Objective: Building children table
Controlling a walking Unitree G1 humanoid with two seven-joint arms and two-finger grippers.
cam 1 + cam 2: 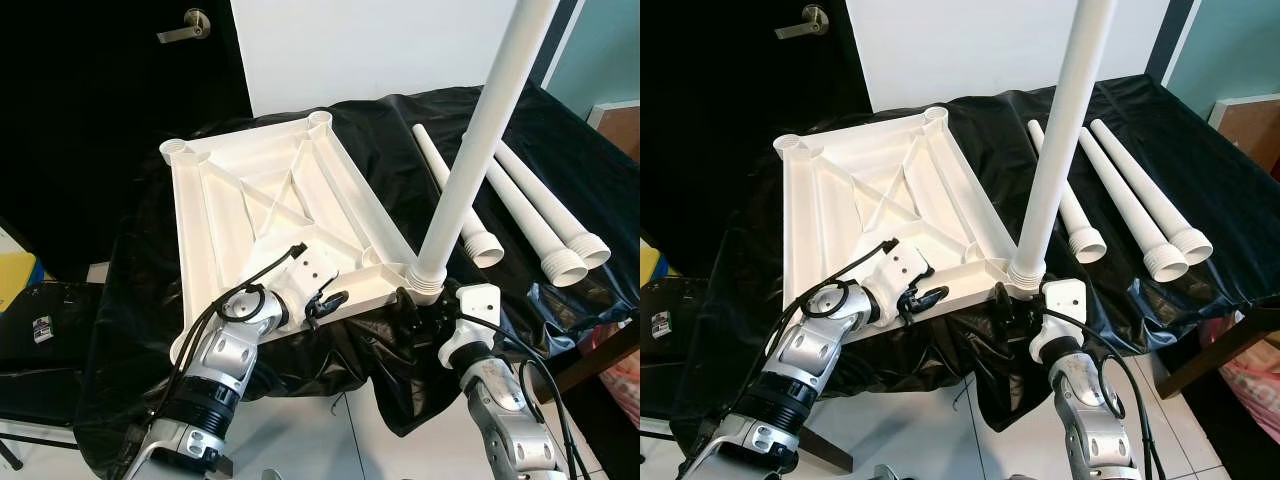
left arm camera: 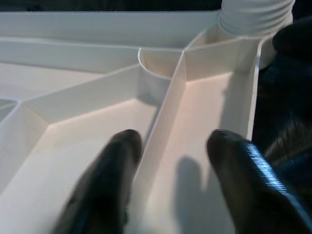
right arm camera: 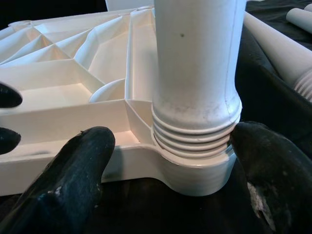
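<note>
The white table top (image 1: pixel 250 200) lies upside down on a black cloth, its ribs facing up. One white leg (image 1: pixel 480 140) stands upright in the near right corner socket (image 3: pixel 195 175), threads still showing. My right gripper (image 3: pixel 170 161) is open, with a finger on each side of that socket and a gap on the left side only. My left gripper (image 1: pixel 325 300) rests at the top's near edge, also open. Its fingers (image 2: pixel 112 170) straddle a thin upright rib (image 2: pixel 165 112) in the left wrist view.
Three loose white legs (image 1: pixel 530 210) lie side by side on the black cloth (image 1: pixel 400 130) to the right. A dark door with a metal handle (image 1: pixel 185 28) stands behind on the left. A black chair stands on the floor at left.
</note>
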